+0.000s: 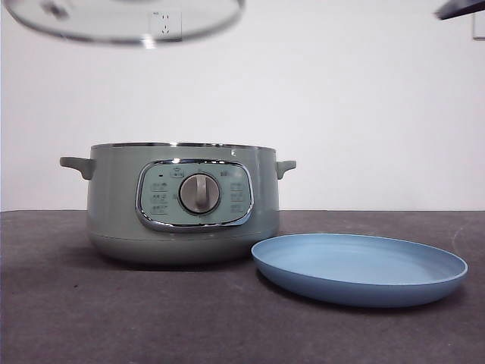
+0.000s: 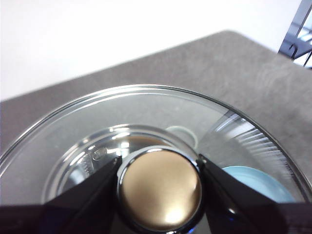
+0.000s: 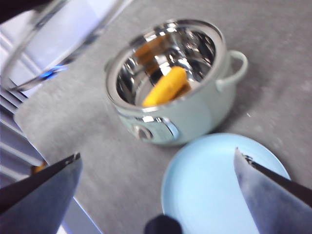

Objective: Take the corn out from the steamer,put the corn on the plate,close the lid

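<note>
- Your left gripper [image 2: 160,187] has its two jaws pressed against either side of the knob of the lid [image 2: 146,122], so the lid is in its grasp and held in the air.
- From the front you see that lid [image 1: 125,21] tilted high above the steamer [image 1: 182,205], well clear of its open rim.
- The steamer stands on the grey table [image 1: 76,303], its control panel and silver dial [image 1: 200,194] facing the front camera.
- The corn [image 3: 165,87] lies inside the steamer's shiny bowl, leaning against the inner wall.
- The plate [image 1: 360,269] sits on the table just beside the steamer, nearer the front edge, with nothing on it.
- Your right gripper [image 3: 158,168] hangs above the plate [image 3: 214,190] with its jaws spread wide and holding nothing.
</note>
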